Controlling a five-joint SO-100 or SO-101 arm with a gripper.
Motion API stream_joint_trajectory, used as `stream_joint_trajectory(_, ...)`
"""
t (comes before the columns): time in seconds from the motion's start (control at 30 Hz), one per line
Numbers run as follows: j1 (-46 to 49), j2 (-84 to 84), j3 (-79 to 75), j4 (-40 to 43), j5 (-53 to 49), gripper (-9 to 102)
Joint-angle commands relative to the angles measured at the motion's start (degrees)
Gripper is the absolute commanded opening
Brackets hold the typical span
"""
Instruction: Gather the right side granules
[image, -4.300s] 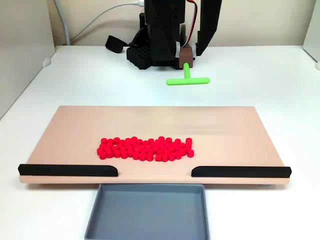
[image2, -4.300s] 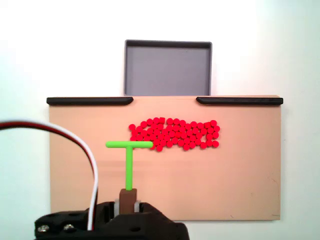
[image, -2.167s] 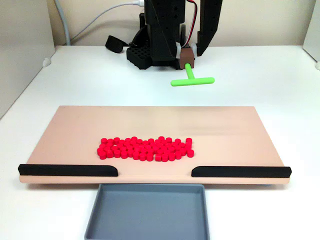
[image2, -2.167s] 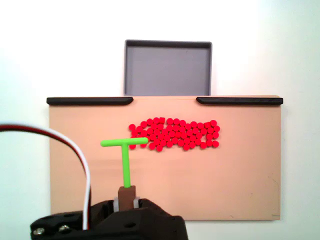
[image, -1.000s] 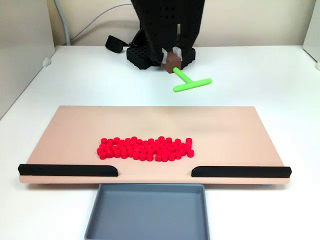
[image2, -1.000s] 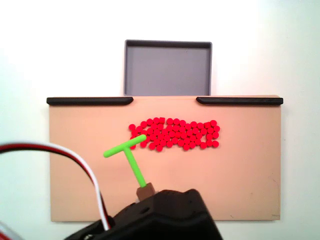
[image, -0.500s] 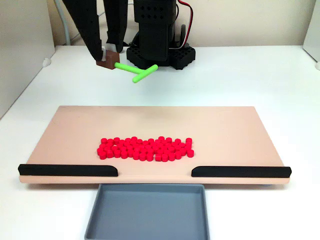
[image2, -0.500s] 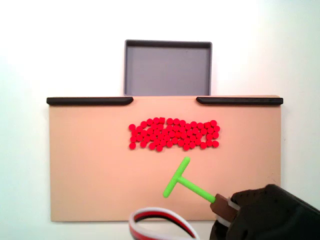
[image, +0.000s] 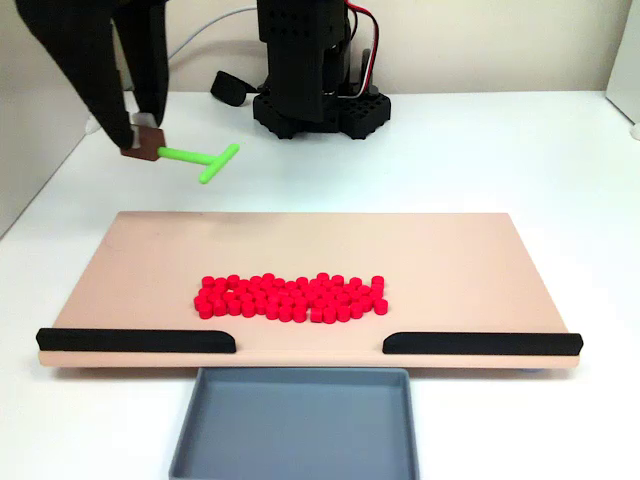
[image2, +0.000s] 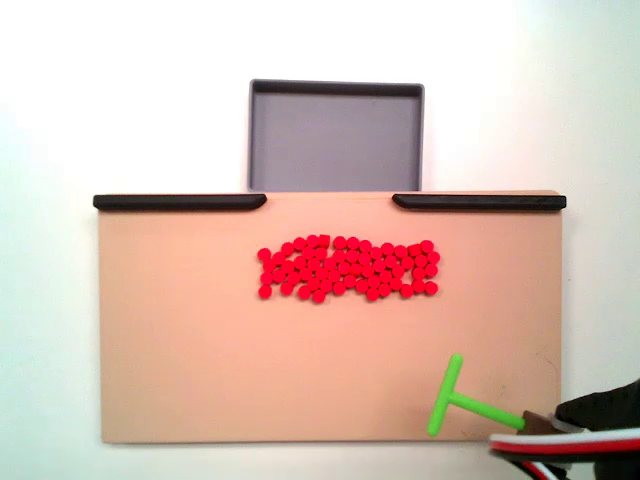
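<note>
While the gripper (image: 143, 140) pinches the green pusher (image: 205, 159) by the brown block at the end of its stem, the beads (image2: 347, 268) look light, loose, roll-prone: sweep, never grasp.

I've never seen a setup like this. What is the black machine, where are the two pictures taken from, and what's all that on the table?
The black machine is a small robot arm bolted to a white table. One fixed view faces it from the front; another looks straight down. On the table lies a tan board with two black strips along one edge and a grey tray beyond the gap between them. A patch of small red beads sits mid-board. The arm's tool holds a green T-shaped pusher, away from the beads near a board corner.
</note>
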Motion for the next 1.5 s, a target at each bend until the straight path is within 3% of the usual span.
stream_joint_trajectory(0.0,1.3,-1.4,-5.0,-0.1,-5.7,0)
stream_joint_trajectory(0.6,1.2,-9.3,-8.1,-5.5,-14.0,0)
stream_joint_trajectory(1.47,0.0,-12.0,-2.7,-13.1,-18.4,0)
